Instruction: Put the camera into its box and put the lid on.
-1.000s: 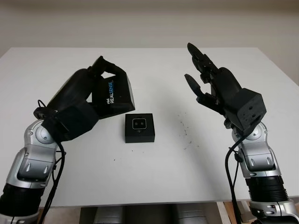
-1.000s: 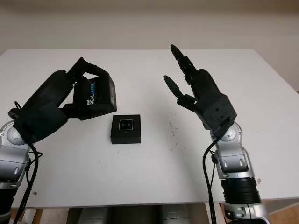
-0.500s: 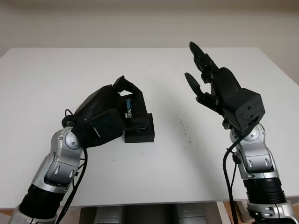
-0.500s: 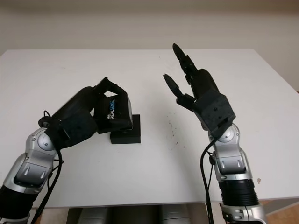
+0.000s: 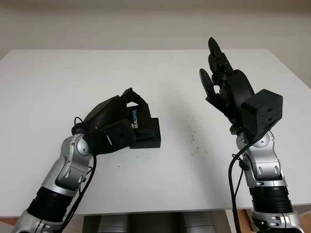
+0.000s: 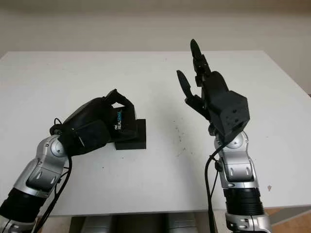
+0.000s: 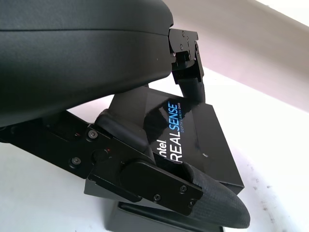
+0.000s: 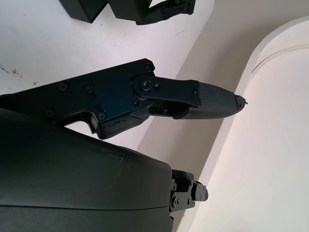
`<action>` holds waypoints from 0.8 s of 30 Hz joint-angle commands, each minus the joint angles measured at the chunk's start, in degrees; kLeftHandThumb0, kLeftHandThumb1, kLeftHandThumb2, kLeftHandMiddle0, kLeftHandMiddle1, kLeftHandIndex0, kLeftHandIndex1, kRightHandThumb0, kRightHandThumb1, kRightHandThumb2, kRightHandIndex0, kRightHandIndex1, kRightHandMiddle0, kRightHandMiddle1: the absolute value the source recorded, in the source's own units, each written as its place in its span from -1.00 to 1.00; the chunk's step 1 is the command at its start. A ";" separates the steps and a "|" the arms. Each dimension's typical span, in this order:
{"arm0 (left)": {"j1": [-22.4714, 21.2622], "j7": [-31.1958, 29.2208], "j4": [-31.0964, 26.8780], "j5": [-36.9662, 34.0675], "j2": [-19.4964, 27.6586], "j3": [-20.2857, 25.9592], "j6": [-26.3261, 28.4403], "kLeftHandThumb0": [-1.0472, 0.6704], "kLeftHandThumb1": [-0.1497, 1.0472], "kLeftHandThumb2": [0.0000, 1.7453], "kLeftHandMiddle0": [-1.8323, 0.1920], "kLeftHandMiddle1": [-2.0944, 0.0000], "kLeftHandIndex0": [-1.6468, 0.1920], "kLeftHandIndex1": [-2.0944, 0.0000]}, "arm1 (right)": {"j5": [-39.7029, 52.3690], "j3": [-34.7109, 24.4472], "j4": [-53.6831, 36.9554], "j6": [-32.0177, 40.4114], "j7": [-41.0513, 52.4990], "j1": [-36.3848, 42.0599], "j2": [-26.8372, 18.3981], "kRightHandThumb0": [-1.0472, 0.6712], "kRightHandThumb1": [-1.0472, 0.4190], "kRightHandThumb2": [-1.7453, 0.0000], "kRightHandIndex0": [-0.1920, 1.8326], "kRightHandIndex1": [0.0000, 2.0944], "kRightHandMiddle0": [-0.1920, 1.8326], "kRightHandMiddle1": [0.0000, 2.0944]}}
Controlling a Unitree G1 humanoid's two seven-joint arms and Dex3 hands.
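Our left hand (image 5: 114, 127) grips the lid (image 5: 137, 118) over the box (image 5: 149, 137), frame centre-left. Right hand (image 5: 228, 87) open, upper right. Next we need to seat it square.

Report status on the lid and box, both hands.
Left hand shut on lid, tilted over the box, not seated. Right hand open, raised above the table. Nothing in the way.

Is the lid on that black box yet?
Not fully. The left robot hand holds the lid tilted over the box, whose right side shows uncovered.
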 commanded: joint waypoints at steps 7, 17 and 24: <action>-1.62 -0.64 1.07 0.17 0.20 -0.42 -2.43 -0.06 1.00 -0.83 0.70 -0.75 0.73 -0.52 | -0.42 -0.17 -1.43 0.27 -0.28 0.47 -0.21 -0.65 -1.00 0.40 -0.88 -0.97 -0.85 -0.97; -3.05 -2.11 1.10 -1.12 -1.54 -0.84 -1.58 -0.07 1.00 -0.81 0.65 -0.55 0.70 -0.36 | -1.13 0.02 -1.19 -0.66 0.05 0.92 -0.57 -0.66 -1.00 0.39 -0.86 -0.96 -0.84 -0.96; -2.90 -1.09 1.89 -0.57 -3.60 -1.35 -1.07 -0.07 1.00 -0.82 0.70 -0.81 0.75 -0.59 | -1.16 -0.19 -1.33 0.11 0.27 0.98 -0.61 -0.67 -1.00 0.40 -0.86 -0.95 -0.83 -0.95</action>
